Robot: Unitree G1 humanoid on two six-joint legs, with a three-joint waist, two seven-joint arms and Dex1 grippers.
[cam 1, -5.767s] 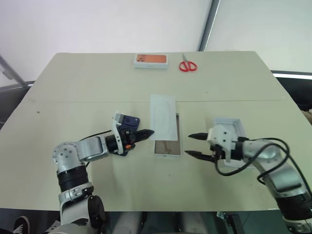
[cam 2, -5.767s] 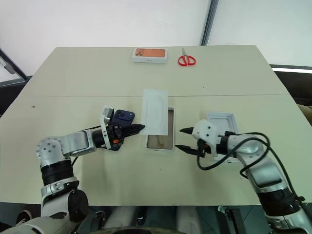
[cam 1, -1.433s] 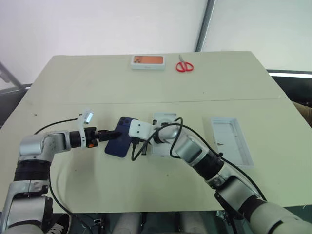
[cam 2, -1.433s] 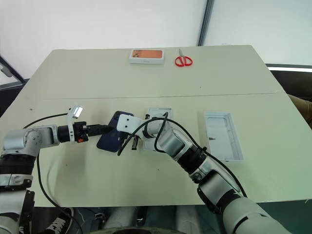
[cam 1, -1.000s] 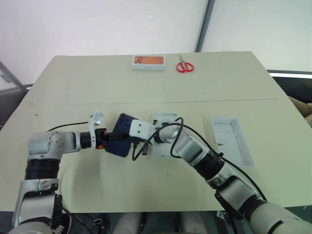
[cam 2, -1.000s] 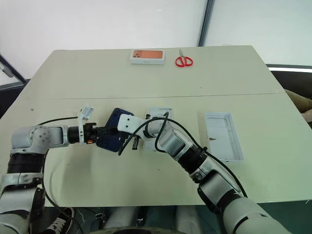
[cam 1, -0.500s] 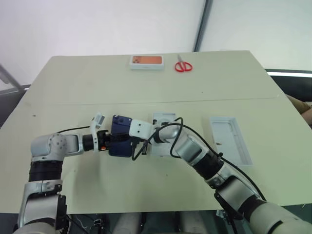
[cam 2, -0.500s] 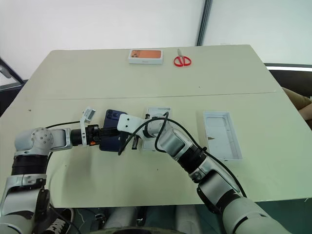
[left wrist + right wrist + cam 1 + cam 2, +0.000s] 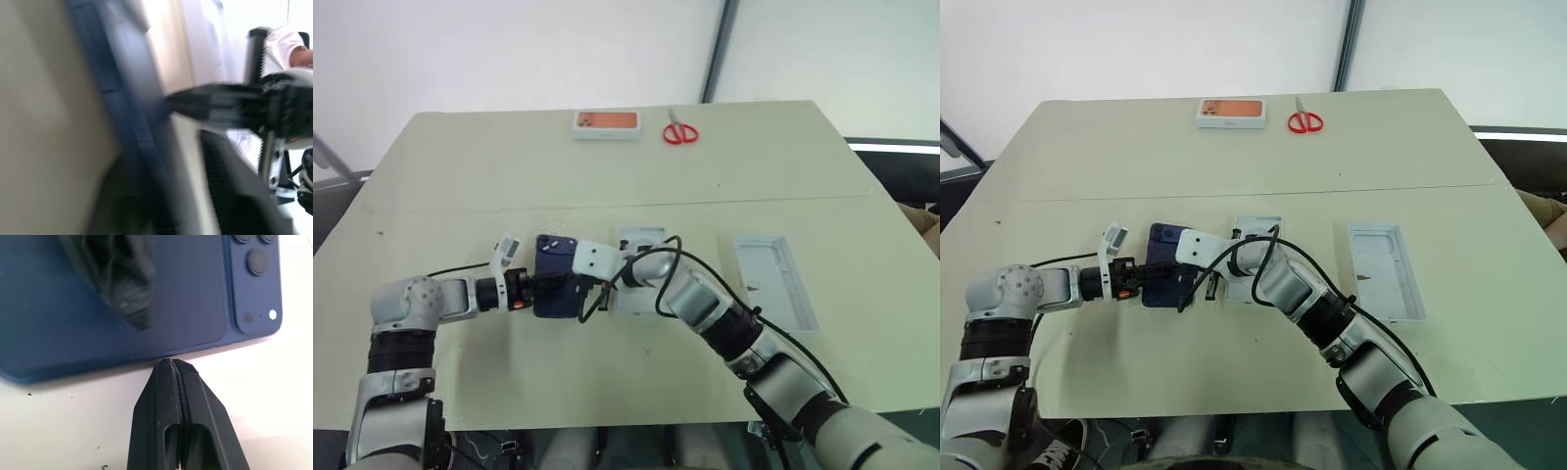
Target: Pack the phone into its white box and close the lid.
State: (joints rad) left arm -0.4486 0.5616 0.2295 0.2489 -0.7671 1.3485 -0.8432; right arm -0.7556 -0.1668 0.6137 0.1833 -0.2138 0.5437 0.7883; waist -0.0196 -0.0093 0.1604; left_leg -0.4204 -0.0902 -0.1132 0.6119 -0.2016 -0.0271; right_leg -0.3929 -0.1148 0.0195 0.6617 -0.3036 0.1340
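From the head cameras: one phone (image 9: 556,290) on the table, one white box (image 9: 636,281) just beside it, one lid (image 9: 775,293) (well apart). The left gripper (image 9: 1154,276) has its fingers narrowed around the phone's edge. In the right wrist view, the right gripper (image 9: 171,363) is fully closed, tips against the phone's edge.

Right fingers (image 9: 172,368) pressed together (arms converging).

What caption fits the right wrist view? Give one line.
Shut right gripper pressed against the long edge of the navy-blue phone lying on the table.
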